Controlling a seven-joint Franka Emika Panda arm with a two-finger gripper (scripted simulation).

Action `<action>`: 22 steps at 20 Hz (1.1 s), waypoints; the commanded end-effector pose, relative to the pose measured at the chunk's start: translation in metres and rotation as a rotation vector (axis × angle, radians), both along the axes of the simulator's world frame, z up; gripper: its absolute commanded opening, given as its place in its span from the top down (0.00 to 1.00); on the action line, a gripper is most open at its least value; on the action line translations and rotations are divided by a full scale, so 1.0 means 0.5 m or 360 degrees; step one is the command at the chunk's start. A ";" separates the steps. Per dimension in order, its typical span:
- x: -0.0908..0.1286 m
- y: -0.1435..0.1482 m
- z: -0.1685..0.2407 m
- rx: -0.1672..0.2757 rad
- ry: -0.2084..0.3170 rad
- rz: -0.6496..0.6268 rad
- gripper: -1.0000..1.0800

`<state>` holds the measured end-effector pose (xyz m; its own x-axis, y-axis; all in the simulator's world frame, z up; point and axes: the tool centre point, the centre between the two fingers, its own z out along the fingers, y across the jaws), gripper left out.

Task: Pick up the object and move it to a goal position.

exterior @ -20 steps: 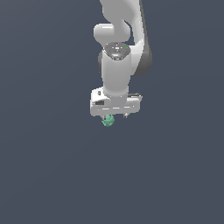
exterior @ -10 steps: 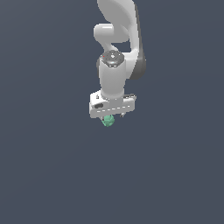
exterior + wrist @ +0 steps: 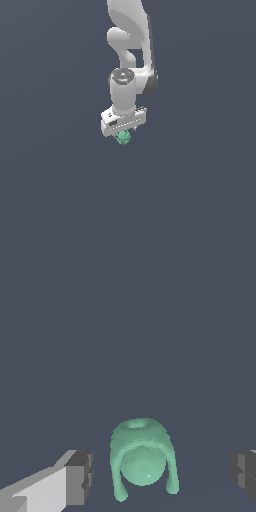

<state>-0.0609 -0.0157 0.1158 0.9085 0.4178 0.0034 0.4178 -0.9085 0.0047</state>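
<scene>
The object (image 3: 123,137) is a small teal-green roundish lump right under the white hand in the exterior view. In the wrist view the object (image 3: 142,456) looks like a rounded cap with a hole on top, a ball inside and two short legs. My gripper (image 3: 123,132) is directly over it. In the wrist view my gripper (image 3: 162,476) is open. One dark fingertip (image 3: 80,476) and the other (image 3: 245,473) stand on either side of the object, with a clear gap on each side. Neither pad touches it.
The plain dark grey-blue ground (image 3: 55,200) fills both views, with no other objects or edges. The white arm (image 3: 131,40) rises from the hand toward the exterior view's upper edge.
The arm's wrist joint has sunk lower toward the hand. The hand has shifted a little left and turned, and the object stays at about the same spot in the exterior view.
</scene>
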 end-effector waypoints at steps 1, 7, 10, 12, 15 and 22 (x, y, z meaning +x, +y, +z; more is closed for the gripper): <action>-0.019 -0.006 -0.017 0.0001 0.0002 0.0069 0.04; -0.050 -0.014 -0.044 0.0003 0.0007 0.0173 0.04; -0.057 -0.016 -0.050 0.0004 0.0008 0.0199 0.04; -0.060 -0.016 -0.052 0.0004 0.0008 0.0207 0.04; -0.059 -0.016 -0.052 0.0004 0.0009 0.0201 0.04; -0.061 -0.016 -0.089 0.0004 0.0009 0.0204 0.04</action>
